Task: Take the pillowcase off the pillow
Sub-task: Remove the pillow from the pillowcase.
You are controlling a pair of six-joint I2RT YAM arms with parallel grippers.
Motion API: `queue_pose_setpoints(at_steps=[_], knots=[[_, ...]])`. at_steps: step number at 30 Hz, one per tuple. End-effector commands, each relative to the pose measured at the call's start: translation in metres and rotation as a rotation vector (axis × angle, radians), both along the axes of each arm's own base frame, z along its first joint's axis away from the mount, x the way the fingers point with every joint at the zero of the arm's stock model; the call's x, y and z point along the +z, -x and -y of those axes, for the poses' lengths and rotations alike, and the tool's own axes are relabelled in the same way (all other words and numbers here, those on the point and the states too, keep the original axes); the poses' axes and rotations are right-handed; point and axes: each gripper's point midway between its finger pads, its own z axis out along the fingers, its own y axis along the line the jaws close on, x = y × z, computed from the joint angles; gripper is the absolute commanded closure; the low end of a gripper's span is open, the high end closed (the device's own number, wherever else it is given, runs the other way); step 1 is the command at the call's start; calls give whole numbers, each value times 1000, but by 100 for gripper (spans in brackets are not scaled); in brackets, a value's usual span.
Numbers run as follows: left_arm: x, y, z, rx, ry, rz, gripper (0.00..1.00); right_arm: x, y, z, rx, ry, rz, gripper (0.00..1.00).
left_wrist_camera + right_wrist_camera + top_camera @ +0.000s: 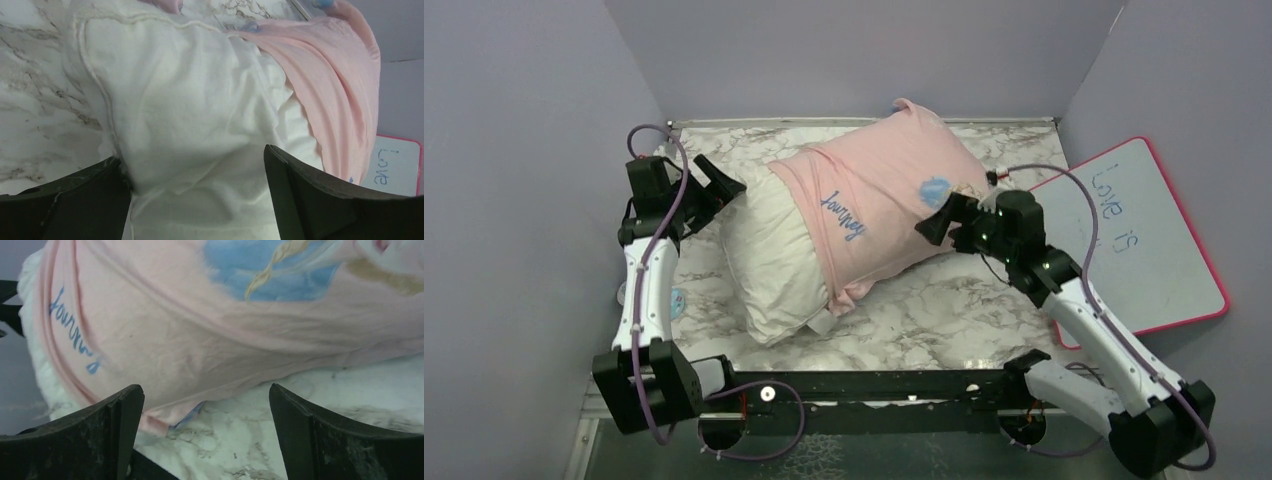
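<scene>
Marbled worktop (pixel 944 310), boxed by plain lilac walls (pixel 854 50). Mid-worktop, white pillow (pixel 764 250), left half bare, right half inside pink pillowcase (pixel 884 190). Whiteboard (pixel 1154 250) at right. Left jaws and right jaws spread, pinching nothing.

One pillow (pixel 769 265), one pillowcase (pixel 874 190), one whiteboard (pixel 1144 240); two hands, left hand (pixel 724 185) and right hand (pixel 936 218); possibly one small disc (pixel 677 300).
</scene>
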Motion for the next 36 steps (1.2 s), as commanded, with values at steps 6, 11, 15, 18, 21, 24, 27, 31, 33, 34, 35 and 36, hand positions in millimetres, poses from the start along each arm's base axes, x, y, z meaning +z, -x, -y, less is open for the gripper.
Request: queue_pose_setpoints(at_steps=[6, 11, 15, 18, 21, 24, 27, 31, 33, 34, 35, 36], knots=[[10, 91, 26, -43, -22, 110, 2, -33, 75, -58, 313, -504, -30, 0], [-7, 130, 40, -85, -31, 73, 1, -62, 78, -69, 375, -574, -55, 1], [-12, 144, 50, -94, 6, 67, 1, -71, 62, -81, 415, -577, -54, 1], [-8, 147, 46, -69, -14, 86, 1, -74, 51, -92, 448, -615, -63, 3], [-6, 150, 49, -79, -10, 96, 1, -88, 34, -99, 391, -633, -91, 18], [-1, 157, 64, -160, 44, 106, 2, -98, 22, -105, 295, -630, -87, 25], [10, 164, 77, -231, 65, 151, 4, -97, 14, -108, 232, -596, -1, 32], [29, 173, 84, -242, 93, 195, 18, -95, 7, -104, 185, -583, 37, 78], [39, 175, 84, -241, 87, 218, 20, -89, 7, -109, 205, -589, 30, 99], [40, 175, 83, -248, 68, 213, 20, -85, 7, -112, 223, -590, 23, 99], [35, 174, 81, -250, 52, 186, 20, -80, 7, -116, 239, -585, 16, 99], [30, 172, 80, -263, 39, 168, 20, -74, 7, -121, 249, -576, 18, 99]])
